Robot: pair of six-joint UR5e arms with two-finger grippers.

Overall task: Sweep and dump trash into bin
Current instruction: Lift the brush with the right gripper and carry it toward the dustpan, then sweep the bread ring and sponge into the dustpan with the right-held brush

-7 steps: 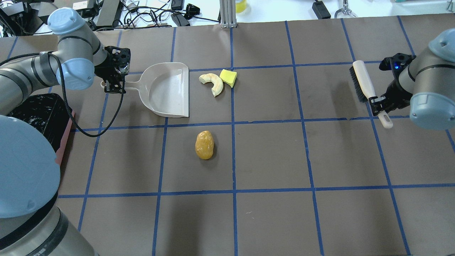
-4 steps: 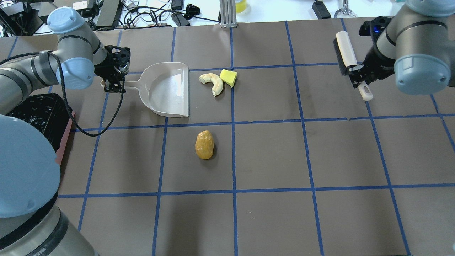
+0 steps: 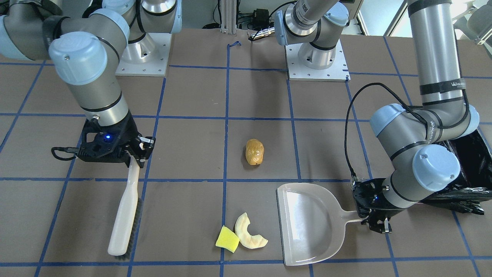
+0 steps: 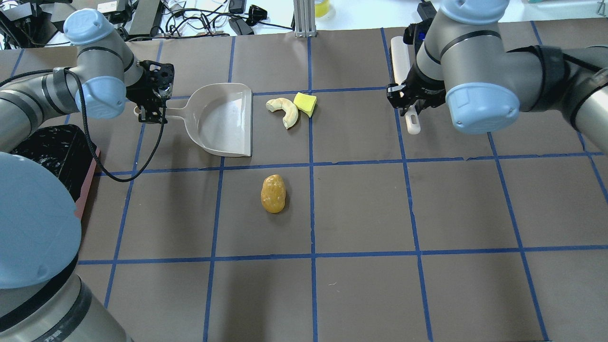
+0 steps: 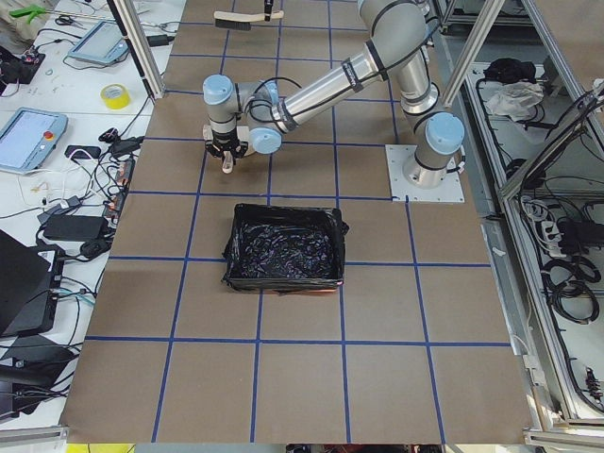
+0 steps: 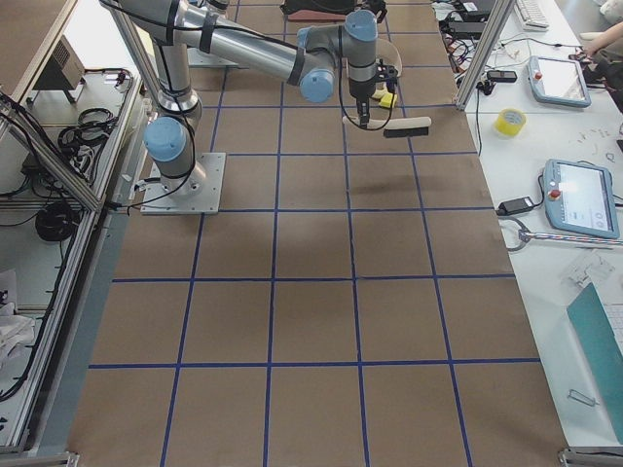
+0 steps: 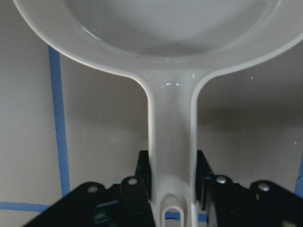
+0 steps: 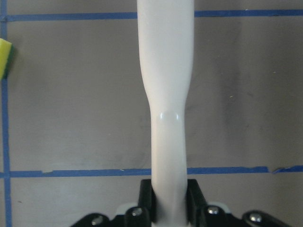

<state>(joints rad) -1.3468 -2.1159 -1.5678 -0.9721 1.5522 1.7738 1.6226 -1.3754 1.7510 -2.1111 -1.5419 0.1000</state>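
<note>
— Right gripper (image 4: 407, 97) clamped on white-handled, dark-bristled brush (image 3: 125, 215); its length runs out from my fingers.

— Trash?

— Yellow sponge wedge (image 4: 305, 104), cream crescent peel (image 4: 285, 110): sideways of those fingers, close together, near light grey plastic dustpan's (image 4: 223, 118) mouth; left gripper (image 4: 152, 113) grips its handle. Golden-brown lump (image 4: 273, 193) lies robot-side of both. Pink-sided, black-lined bin (image 4: 89, 180) behind left fingers, half hidden.

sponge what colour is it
Yellow; the sponge shows best in the front-facing view.

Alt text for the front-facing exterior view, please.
The right gripper holds a brush and the left gripper an empty dustpan, each by its handle, over a brown taped table. Between them lie a yellow sponge wedge beside a cream peel, a golden-brown lump farther back; the black-lined bin sits behind the left arm.
</note>
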